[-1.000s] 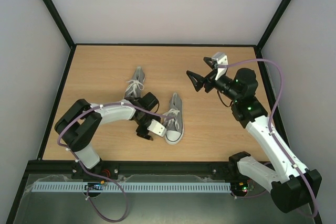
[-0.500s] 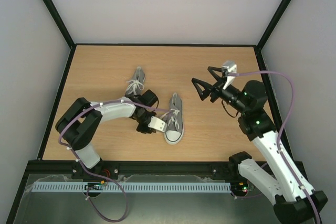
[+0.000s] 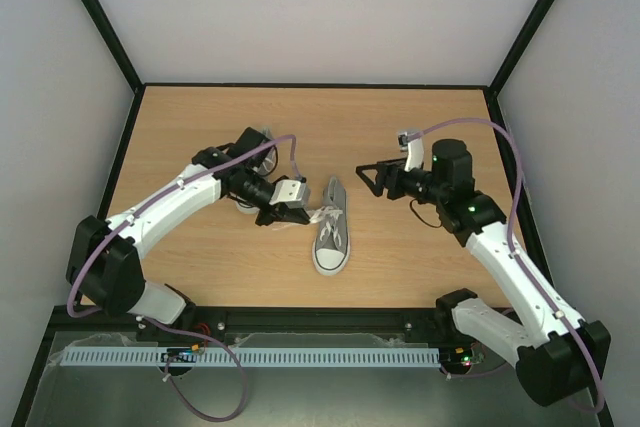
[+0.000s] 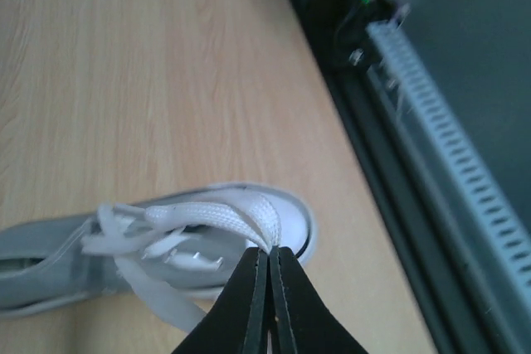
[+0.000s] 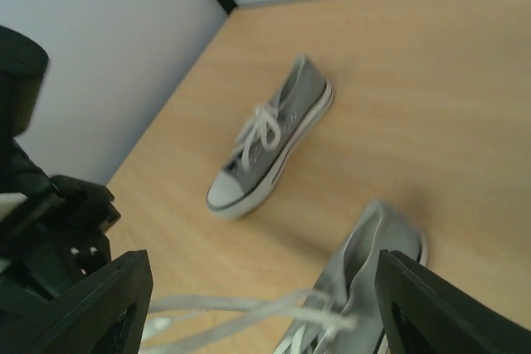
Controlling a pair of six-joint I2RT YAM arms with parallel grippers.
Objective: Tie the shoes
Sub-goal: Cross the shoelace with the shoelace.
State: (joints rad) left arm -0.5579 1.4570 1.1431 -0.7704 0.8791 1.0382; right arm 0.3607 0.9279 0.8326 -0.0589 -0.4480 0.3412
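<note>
Now pinching white lace (image 4: 217, 214) of near shoe (image 3: 331, 239) on worktop (image 3: 200, 117) with left end effector (image 4: 270, 256), spread a second ago. Holding right end effector (image 3: 367, 179) spread, shifted lower toward shoe.

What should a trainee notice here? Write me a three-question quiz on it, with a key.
1. True or false: the left gripper is shut on a white lace.
2. The right gripper is: A) gripping a shoe; B) open, holding nothing; C) shut on a lace.
3. Whose lace is pinched: the near shoe or the far shoe?

Key:
1. True.
2. B.
3. The near shoe.
</note>
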